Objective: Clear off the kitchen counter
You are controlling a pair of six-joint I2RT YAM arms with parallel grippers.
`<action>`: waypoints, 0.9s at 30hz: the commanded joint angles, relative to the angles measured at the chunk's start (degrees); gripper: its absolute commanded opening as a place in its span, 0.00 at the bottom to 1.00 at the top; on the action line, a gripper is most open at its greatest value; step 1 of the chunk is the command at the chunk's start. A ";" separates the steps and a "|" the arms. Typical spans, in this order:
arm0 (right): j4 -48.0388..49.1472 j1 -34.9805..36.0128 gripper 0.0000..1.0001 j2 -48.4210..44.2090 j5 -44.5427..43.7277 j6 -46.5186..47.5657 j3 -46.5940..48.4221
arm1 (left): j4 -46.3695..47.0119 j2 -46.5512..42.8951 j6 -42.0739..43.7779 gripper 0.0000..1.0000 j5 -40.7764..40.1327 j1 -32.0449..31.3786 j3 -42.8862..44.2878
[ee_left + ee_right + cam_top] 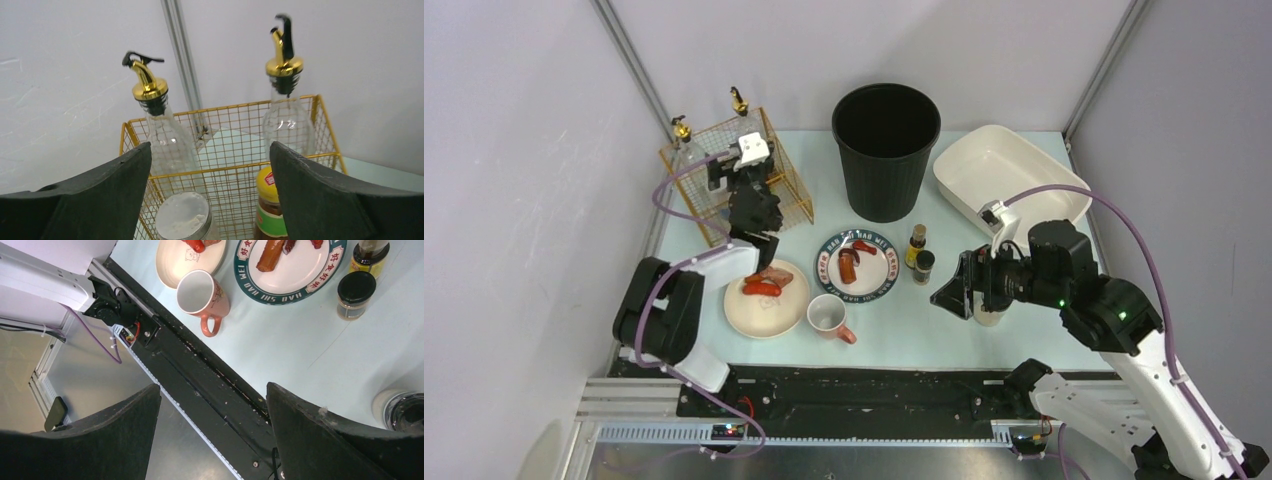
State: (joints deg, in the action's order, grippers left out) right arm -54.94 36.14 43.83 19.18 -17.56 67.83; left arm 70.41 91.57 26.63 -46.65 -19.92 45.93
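1. counter point(904, 335): runs from the back wall to the front rail point(854, 390); not cleared, load sits mostly left and centre.
2. Far-left corner: basket point(792, 185) holding two pourer bottles point(167, 140); left gripper point(210, 146) spread wide, empty, aimed into it; two jars point(182, 217) below the fingers, in or against the basket, can't tell; risk: a finger snags the wire rim or tips a tall bottle on the way down.
3. Front-left: cream plate point(742, 318) with food, left arm point(714, 265) over its far edge; risk: an arm swing drags the plate.
4. mug point(829, 315) near the rail; risk: a nudge sends it off the front edge.
5. Centre: patterned plate point(824, 272) with loose food; risk: an early tilt rolls food onto the counter short of the bin point(886, 150).
6. small bottles point(920, 255) close together, just right of that plate; risk: pinching one topples the other.
7. Front-right: right gripper point(214, 387) wide, empty, over the counter; white jar point(400, 410) just beside it; risk: a sweep knocks the jar over; basin point(1009, 170) in the far-right corner, its wall could catch the arm.
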 commanded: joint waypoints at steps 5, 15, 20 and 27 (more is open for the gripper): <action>1.27 -0.02 0.82 -1.03 0.45 -2.34 0.88 | -14.99 -13.28 -3.06 0.99 -2.75 -4.67 3.96; -2.88 -0.40 0.82 2.17 -6.73 -5.53 0.90 | -47.11 -27.58 -18.17 1.00 8.97 -10.58 7.35; -3.70 -0.83 0.85 3.49 -11.25 -7.01 0.90 | -55.11 -36.26 -34.16 1.00 19.65 -10.75 5.25; -5.63 -4.11 0.86 7.77 -16.02 -8.07 0.89 | -72.70 -37.77 -47.30 1.00 36.91 -10.84 9.51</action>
State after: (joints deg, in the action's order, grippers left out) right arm -59.48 33.43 49.36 7.42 -24.36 67.83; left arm 11.00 52.73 -9.85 -21.71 -30.48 51.99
